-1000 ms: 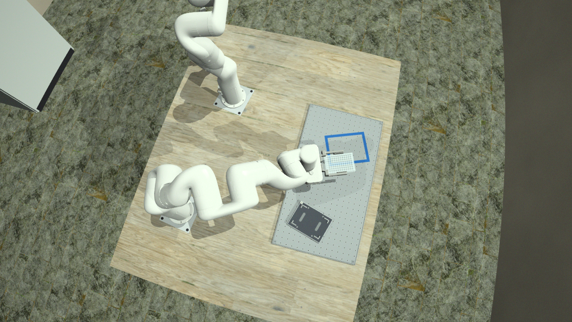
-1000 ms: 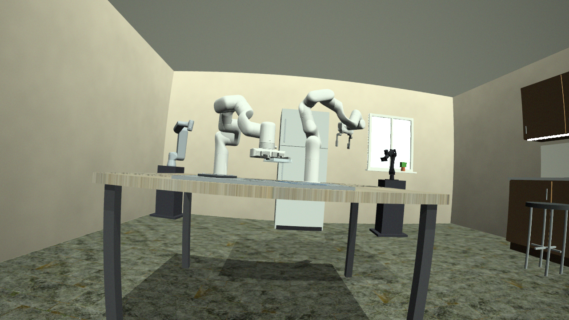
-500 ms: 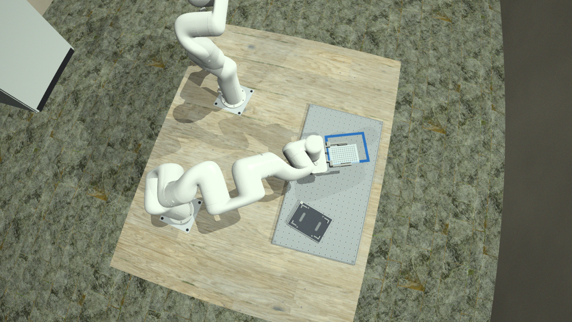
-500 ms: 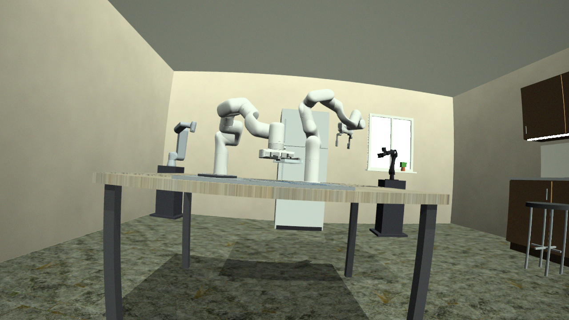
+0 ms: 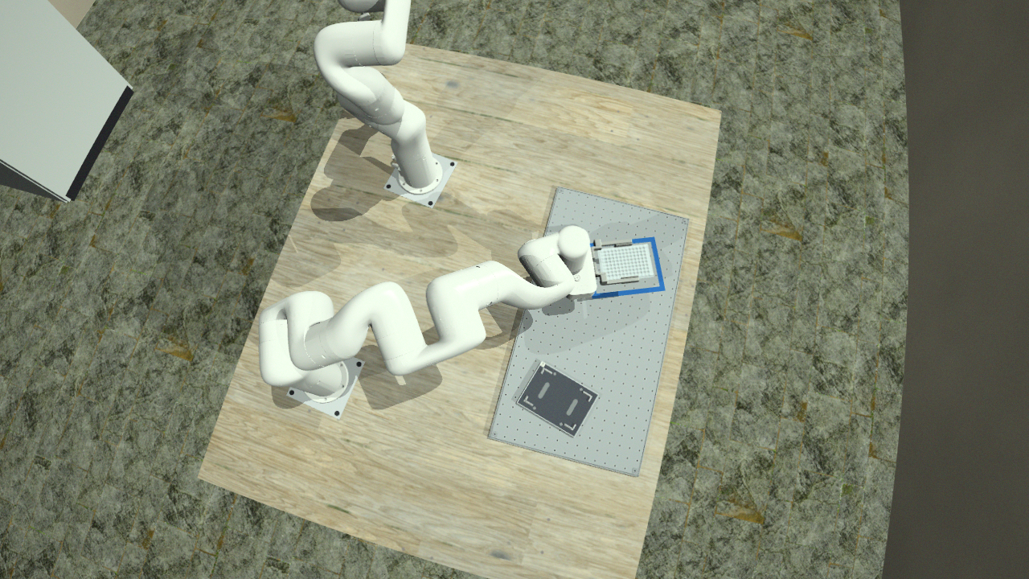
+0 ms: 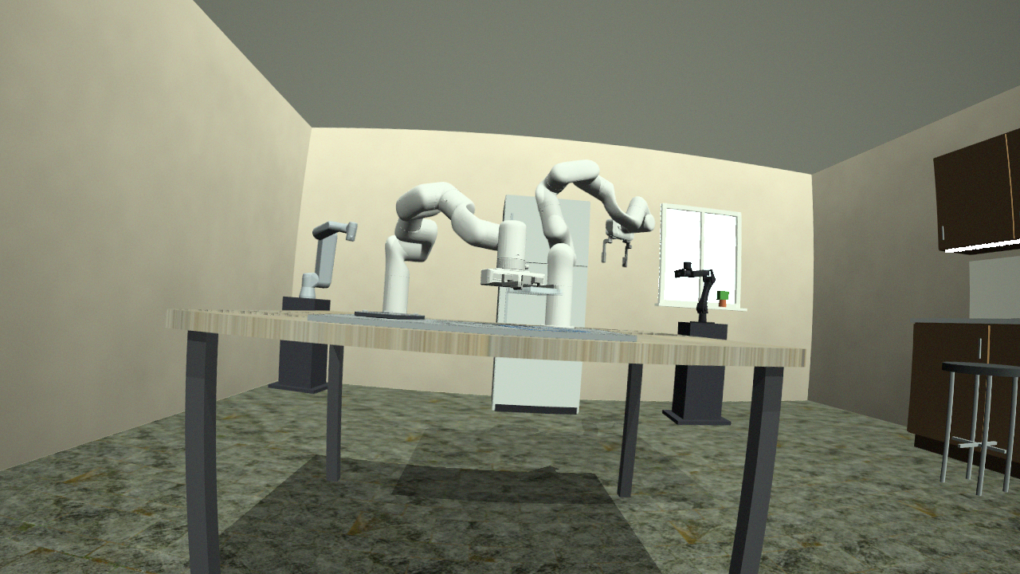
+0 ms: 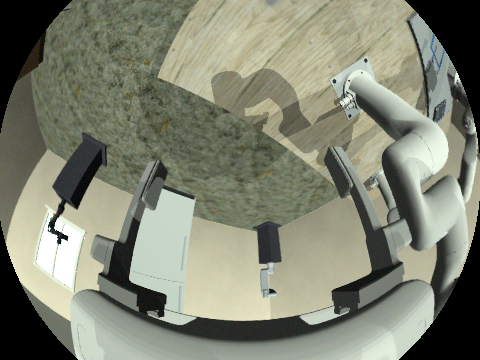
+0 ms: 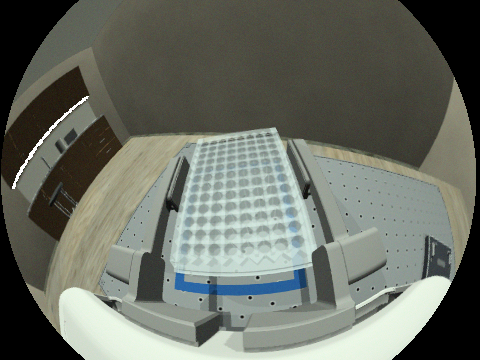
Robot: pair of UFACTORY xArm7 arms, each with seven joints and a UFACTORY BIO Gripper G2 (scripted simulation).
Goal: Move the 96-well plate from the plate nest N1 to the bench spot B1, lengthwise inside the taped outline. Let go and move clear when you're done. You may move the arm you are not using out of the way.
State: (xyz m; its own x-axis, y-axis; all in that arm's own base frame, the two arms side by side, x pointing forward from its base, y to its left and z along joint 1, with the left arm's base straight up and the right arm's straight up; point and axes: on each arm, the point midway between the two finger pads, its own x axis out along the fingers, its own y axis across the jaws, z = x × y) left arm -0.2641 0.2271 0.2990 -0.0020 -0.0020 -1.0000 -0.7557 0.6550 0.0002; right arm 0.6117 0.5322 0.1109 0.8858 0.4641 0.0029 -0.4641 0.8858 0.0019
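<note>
- Top: high over the rectangular wooden table (image 5: 432, 461) (image 6: 484, 344) (image 7: 300, 30) (image 8: 107, 195), looks steeply down, far enough for nearly the whole top.
- Exterior: outside the table, about tabletop height, faces across it toward the white refrigerator (image 5: 61, 86) (image 6: 538, 385) (image 7: 162, 235).
- Left wrist: looks out past the open left gripper (image 6: 614, 258) (image 7: 246, 172); room upside down, wood upper right.
- Right wrist: close behind the clear 96-well plate (image 5: 627, 263) (image 6: 535, 290) (image 8: 240, 200), faces along it toward a dark wall.
- Shared: top and right wrist both catch the blue taped outline (image 5: 660, 266) (image 7: 435, 58) (image 8: 240, 288); left wrist gets it small, at frame edge.

Plate (image 5: 625, 263) (image 6: 535, 290) (image 8: 245, 200) now farther over blue outline (image 5: 658, 264) (image 7: 435, 58) (image 8: 240, 289)
</note>
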